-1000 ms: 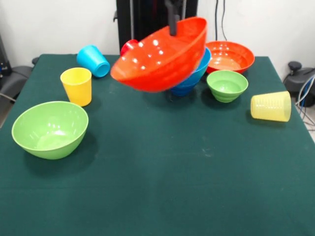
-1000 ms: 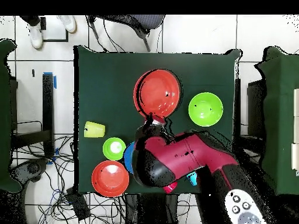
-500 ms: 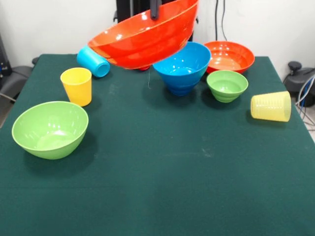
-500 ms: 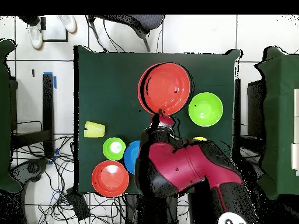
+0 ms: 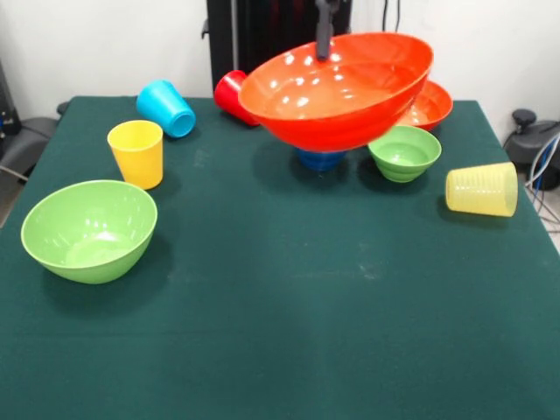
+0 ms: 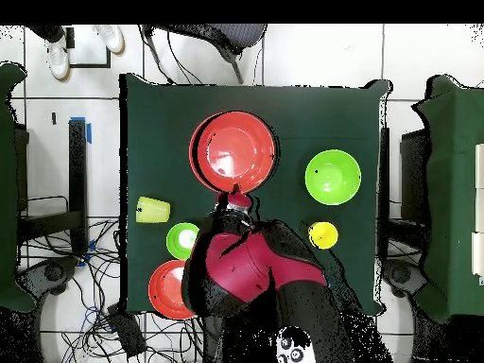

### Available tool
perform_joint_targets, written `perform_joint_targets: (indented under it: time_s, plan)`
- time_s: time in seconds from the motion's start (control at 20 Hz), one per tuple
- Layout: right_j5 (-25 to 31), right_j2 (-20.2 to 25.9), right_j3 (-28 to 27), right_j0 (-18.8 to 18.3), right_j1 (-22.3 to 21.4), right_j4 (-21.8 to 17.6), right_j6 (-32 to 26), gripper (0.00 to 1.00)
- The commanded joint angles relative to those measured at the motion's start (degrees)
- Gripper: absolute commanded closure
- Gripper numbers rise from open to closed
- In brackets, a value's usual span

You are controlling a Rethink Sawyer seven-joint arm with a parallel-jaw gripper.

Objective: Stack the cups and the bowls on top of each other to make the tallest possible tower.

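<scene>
Bowls and cups lie scattered over a dark green worktop (image 5: 289,332) whose near half is bare cloth. Nearest, at the left of the front view, sits the big green bowl (image 5: 89,230), with the upright yellow cup (image 5: 136,153) just behind it. At the right edge the ribbed pale yellow cup (image 5: 481,189) lies on its side. Farther back stands the small green bowl (image 5: 403,152). Beside it, a wide orange-red bowl (image 5: 337,90) hangs tilted in the air, pinched at its far rim by the pincer (image 5: 324,39), above a blue bowl (image 5: 319,159) that shows only its base. Behind are a second orange-red bowl (image 5: 433,103), the red cup (image 5: 232,94) and the light blue cup (image 5: 164,108), both tipped over. White walls and tiled floor (image 6: 321,55) surround the worktop.
</scene>
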Motion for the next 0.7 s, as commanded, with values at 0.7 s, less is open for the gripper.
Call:
perform_joint_targets:
  time_s: [0.7]
  plan:
    - [4.6,8.72,9.02,-8.12,3.22,5.6,-2.96,1.0]
